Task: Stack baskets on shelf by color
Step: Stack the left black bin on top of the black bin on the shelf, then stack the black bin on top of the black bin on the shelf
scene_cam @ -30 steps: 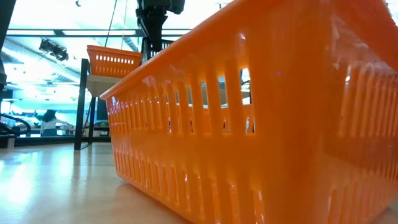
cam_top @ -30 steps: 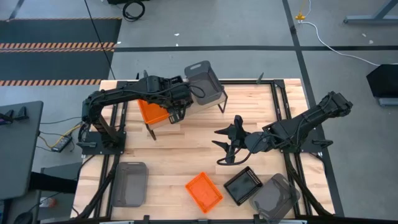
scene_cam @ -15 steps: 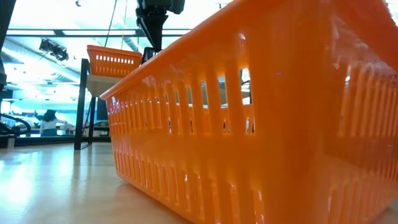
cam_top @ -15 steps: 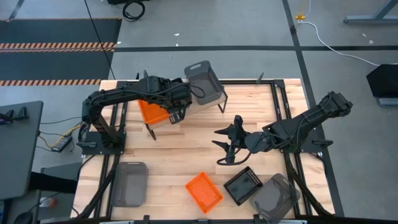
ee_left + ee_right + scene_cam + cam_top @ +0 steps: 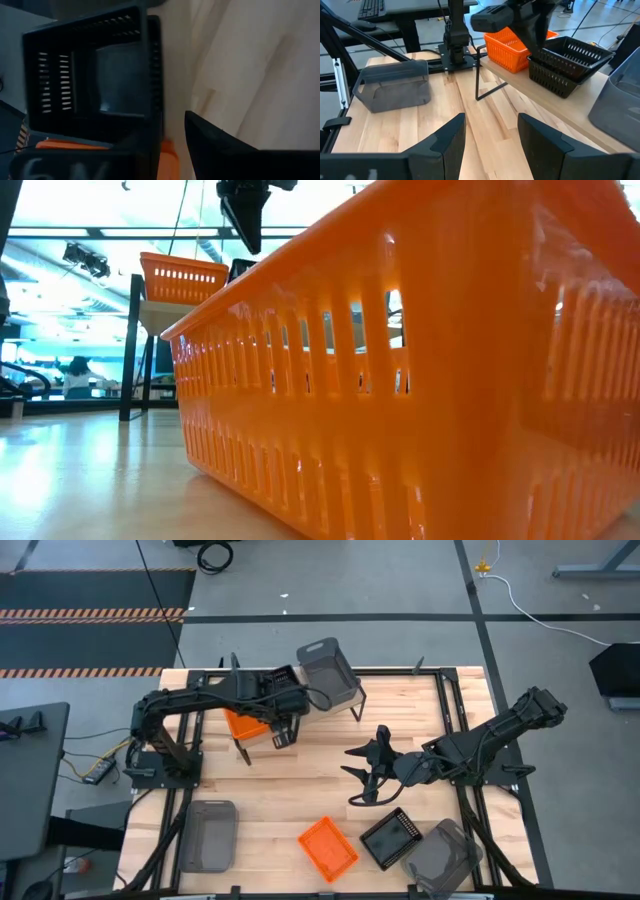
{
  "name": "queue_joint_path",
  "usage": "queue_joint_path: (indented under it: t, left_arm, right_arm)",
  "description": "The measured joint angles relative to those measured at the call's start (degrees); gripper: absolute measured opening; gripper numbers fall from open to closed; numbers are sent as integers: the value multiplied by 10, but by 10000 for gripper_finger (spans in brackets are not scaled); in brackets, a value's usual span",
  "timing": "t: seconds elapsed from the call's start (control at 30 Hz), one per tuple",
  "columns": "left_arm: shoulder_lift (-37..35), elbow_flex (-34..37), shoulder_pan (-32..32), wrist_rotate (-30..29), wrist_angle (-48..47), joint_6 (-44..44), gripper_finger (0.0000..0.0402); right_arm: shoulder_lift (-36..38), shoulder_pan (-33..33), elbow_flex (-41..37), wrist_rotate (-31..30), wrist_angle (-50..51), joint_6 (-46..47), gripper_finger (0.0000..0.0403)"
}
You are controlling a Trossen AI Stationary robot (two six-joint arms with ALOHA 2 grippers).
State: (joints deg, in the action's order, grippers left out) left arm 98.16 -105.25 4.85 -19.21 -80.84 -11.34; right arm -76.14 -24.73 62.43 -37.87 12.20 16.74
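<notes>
The shelf (image 5: 345,692) stands at the far side of the wooden table (image 5: 300,780), its long axis running left to right across the table; on it sit, in a row, an orange basket (image 5: 243,722) at the left end, a black basket (image 5: 568,62) in the middle and a grey basket (image 5: 328,670) at the right end, the grey one square with the shelf's edge. In the right wrist view the black basket shows as two nested bins, the upper one tilted; the left gripper (image 5: 283,712) hangs over them with its fingers spread, one finger (image 5: 220,145) free of the black rim, gripping nothing. The right gripper (image 5: 362,772) waits above the middle of the table, fingers (image 5: 451,136) wide apart and empty, pointing left across the table. On the near part of the table lie a second orange basket (image 5: 328,848), long axis diagonal; another black basket (image 5: 389,837) just beside a grey basket (image 5: 440,855) at the near right; and an upright grey basket (image 5: 207,835) at the near left, long axis running near to far.
</notes>
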Motion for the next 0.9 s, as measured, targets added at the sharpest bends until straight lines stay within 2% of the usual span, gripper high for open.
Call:
queue_joint_path:
  t: [0.3, 0.47, 0.6, 0.9]
  left_arm:
    - [-4, -36, -67, -13, -33, -18, 79]
    - [-5, -67, -100, -29, -57, -62, 73]
    - [-9, -66, -150, -31, -64, -94, 73]
    - [-10, -8, -290, -146, -38, -157, 63]
  right_arm:
    - [0, 0, 0, 0, 6, -3, 187]
    - [0, 0, 0, 0, 6, -2, 187]
    - [0, 0, 0, 0, 11, 1, 187]
    - [0, 0, 0, 11, 22, 27, 187]
